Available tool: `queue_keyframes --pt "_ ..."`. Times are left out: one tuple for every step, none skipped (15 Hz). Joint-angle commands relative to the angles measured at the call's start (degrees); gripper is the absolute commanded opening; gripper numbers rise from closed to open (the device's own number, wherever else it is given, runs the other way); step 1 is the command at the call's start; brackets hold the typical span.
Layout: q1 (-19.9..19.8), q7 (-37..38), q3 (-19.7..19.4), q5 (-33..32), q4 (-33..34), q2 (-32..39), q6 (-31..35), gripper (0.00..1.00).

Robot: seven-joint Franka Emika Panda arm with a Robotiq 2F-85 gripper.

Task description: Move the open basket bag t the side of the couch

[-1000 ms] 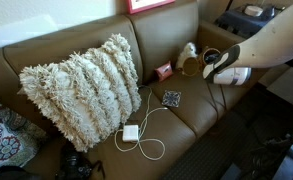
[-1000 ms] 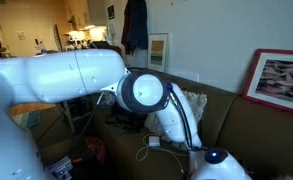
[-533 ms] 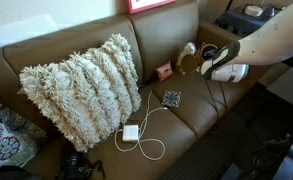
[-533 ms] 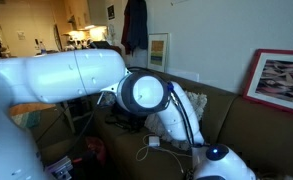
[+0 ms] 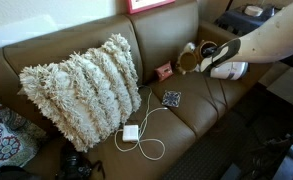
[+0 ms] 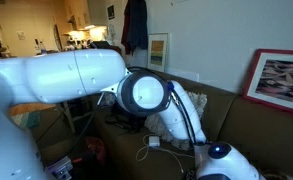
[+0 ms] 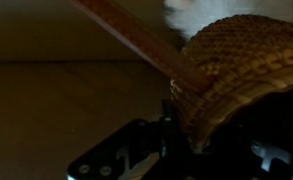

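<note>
Open basket bag (image 7: 236, 60) right against tool (image 7: 218, 142), woven wall between the jaws, seemingly clamped at the rim though dim; close by couch (image 5: 201, 110) arm.

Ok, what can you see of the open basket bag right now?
The open basket bag is small, round, tan-brown, tightly woven, with a dark inside. A flat brown strap rises diagonally from its rim. In the wrist view its wall sits at the gripper, which seems to straddle the rim; whether it is clamped I cannot tell. In an exterior view it is at the far seat end of the couch, beside a cream fuzzy object.
</note>
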Motion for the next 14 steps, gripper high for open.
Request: queue_keyframes --pt "-1.6 -2.7 1.4 0.4 1.7 0.0 0.0 0.04" --pt "-1.6 -2.7 1.4 0.4 1.8 0.0 0.0 0.04" --pt "-1.7 -2.8 1.5 0.4 1.8 0.0 0.0 0.04" --pt "-1.7 -2.8 1.6 0.4 1.8 0.0 0.0 0.04" --pt "-1.8 -2.8 1.7 0.3 1.8 0.0 0.0 0.04" --pt "-1.8 -2.8 1.7 0.4 1.7 0.0 0.0 0.04" --pt "-1.9 -2.7 1.8 0.4 1.6 0.0 0.0 0.04" --pt "-2.0 -2.7 2.1 0.3 1.5 0.0 0.0 0.04" --pt "-2.1 -2.7 2.3 0.3 1.3 0.0 0.0 0.04" --pt "-2.3 -2.7 2.6 0.3 1.2 0.0 -0.1 0.04" --pt "-2.5 -2.7 2.9 0.2 1.3 0.0 -0.1 0.04" --pt "-2.7 -2.7 3.2 0.2 1.4 0.0 -0.1 0.04" --pt "-3.0 -2.7 3.7 0.0 1.2 0.1 -0.1 0.04" --pt "-3.4 -2.8 4.2 -0.2 1.3 0.1 -0.1 0.04"
